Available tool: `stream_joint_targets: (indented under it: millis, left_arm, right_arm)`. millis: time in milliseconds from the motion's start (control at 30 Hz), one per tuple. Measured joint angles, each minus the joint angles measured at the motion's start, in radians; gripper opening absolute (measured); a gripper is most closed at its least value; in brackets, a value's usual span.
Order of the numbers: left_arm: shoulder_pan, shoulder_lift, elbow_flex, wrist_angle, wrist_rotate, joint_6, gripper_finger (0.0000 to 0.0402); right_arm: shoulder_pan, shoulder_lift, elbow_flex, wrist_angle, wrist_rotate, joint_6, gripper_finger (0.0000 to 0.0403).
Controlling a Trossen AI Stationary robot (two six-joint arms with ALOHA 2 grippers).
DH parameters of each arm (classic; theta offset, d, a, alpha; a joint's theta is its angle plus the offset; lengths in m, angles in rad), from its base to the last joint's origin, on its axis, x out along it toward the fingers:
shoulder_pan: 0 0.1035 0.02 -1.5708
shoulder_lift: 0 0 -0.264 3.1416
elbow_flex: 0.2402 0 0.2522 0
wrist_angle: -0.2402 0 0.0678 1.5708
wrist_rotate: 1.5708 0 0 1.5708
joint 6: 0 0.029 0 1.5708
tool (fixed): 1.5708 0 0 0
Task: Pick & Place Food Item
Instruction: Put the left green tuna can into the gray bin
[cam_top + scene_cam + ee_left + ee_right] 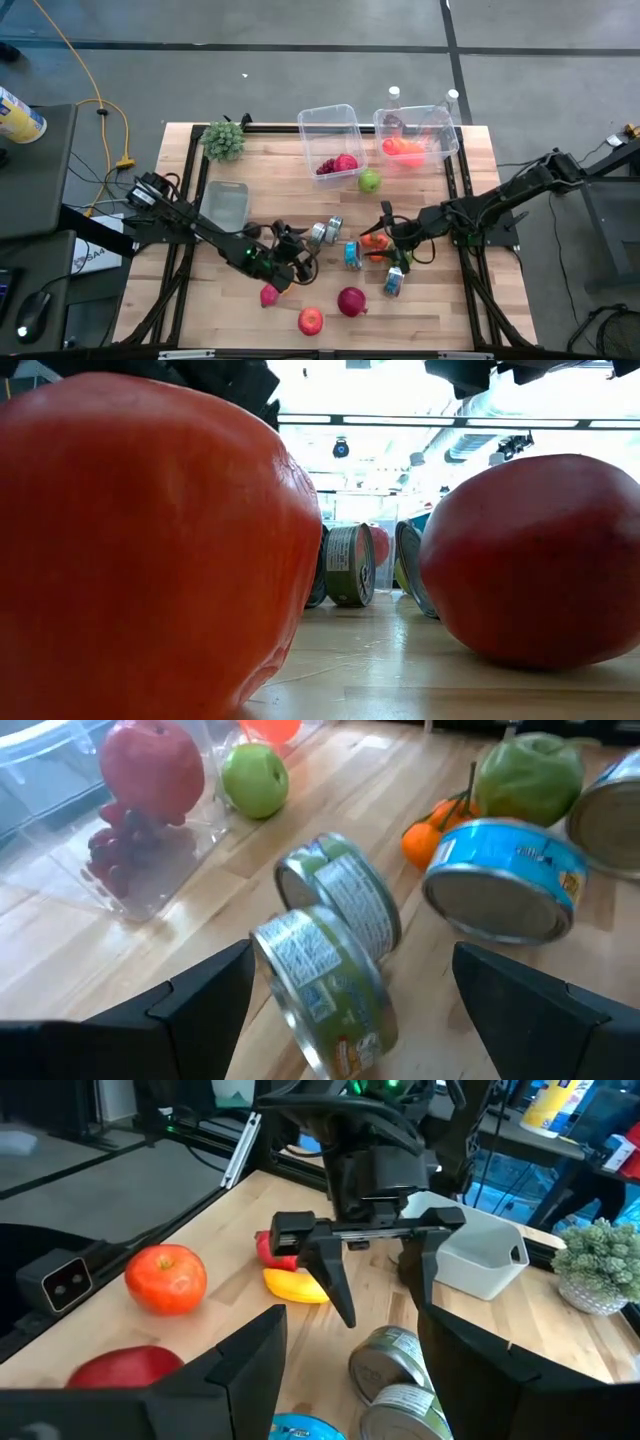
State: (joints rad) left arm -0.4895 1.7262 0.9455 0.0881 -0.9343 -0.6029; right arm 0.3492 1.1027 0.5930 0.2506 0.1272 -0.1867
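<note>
Left gripper (375, 1275) wide open, facing two green cans (330, 945) on the tabletop (430, 300). Right gripper (384, 238) by an orange (375, 241) (jaws apart, nothing gripped).

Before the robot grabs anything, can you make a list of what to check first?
1. Left gripper open: ok, fingers spread wide.
2. Green-labelled cans between its fingers: ok, two cans lying on their sides straight ahead.
3. Only one can in the way: not ok, the two touch.
4. Right gripper open: ok, empty, facing the left gripper.
5. Clear bins reachable: cannot tell.
6. Blue-labelled can apart from the cans: ok.
</note>
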Motion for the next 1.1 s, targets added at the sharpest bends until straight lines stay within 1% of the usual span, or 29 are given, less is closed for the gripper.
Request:
stream_joint_targets:
  millis: [67,167,233,600,733,900,1100]
  left_arm:
    - [0.006,-0.001,0.0,0.005,0.002,0.0,0.0329]
    - [0.012,-0.001,0.0,0.002,0.054,0.0,0.0329]
    - [0.014,-0.001,0.0,-0.001,0.068,0.023,0.0329]
    - [0.038,0.01,0.0,-0.017,0.072,0.004,0.0329]
    - [0.038,0.028,-0.001,-0.016,0.035,0.002,0.0329]
    - [0.042,0.066,0.0,-0.005,0.042,-0.008,0.0329]
    - [0.048,0.072,0.0,-0.016,0.045,0.007,0.0319]
  right_arm:
    - [0.0,0.0,0.0,0.003,0.0,0.0,0.0215]
    - [0.0,0.0,0.0,0.009,0.0,0.0,0.0215]
    - [0.0,0.0,0.0,0.008,0.0,0.0,0.0215]
    - [0.0,0.0,0.0,-0.002,0.0,0.005,0.0215]
    - [0.0,0.0,0.0,-0.009,0.0,0.008,0.0215]
    - [0.0,0.0,0.0,-0.015,0.0,0.071,0.0215]
    - [0.0,0.0,0.0,-0.018,0.0,0.089,0.0215]
